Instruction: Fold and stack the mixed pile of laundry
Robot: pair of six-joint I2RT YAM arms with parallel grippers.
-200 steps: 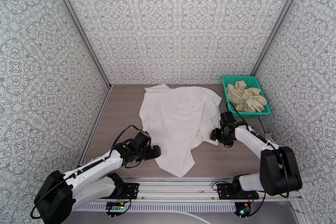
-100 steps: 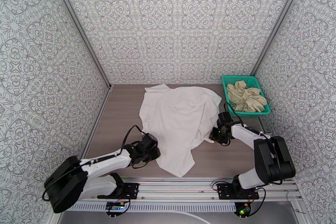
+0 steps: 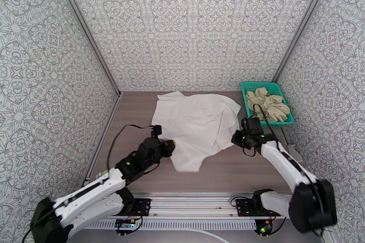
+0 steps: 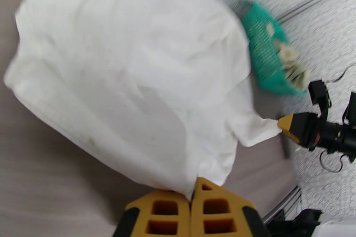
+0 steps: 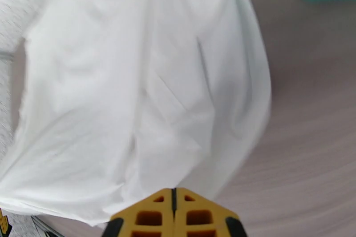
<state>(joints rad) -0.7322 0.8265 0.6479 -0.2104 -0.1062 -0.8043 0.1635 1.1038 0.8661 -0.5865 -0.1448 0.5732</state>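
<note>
Left hand (image 3: pixel 169 144) is pinching fully closed on the near hem of the white T-shirt (image 3: pixel 196 123). In its wrist view the cloth is nipped right btwn the yellow fingertips, w/ the rest of the shirt spreading away ahead of it over the bench (image 3: pixel 132 121). Right hand (image 3: pixel 237 138) is doing the same on the other side: jaws pressed together, gripping a corner of the shirt's side edge, fabric fanning out in front of it. So both are holding the one garment, and its near part seems to be riding up off the bench a little. Looks like the 1st fold is just getting going, tho that's my read.

Progress? Early days, I'd say. The shirt is lying rumpled and mostly open, no neat fold showing. The beige garment (image 3: pixel 268 105) is sitting bunched in the teal basket (image 3: pixel 261 85), just beyond the right hand and to its outer side, nobody touching it. Nothing is stacked. Left to do, by my reckoning: finish folding the shirt, fetch and fold the beige one, then pile them.

Count: 2 garments, 1 white and 1 beige; 1 basket; 2 hands, both occupied w/ the shirt.
</note>
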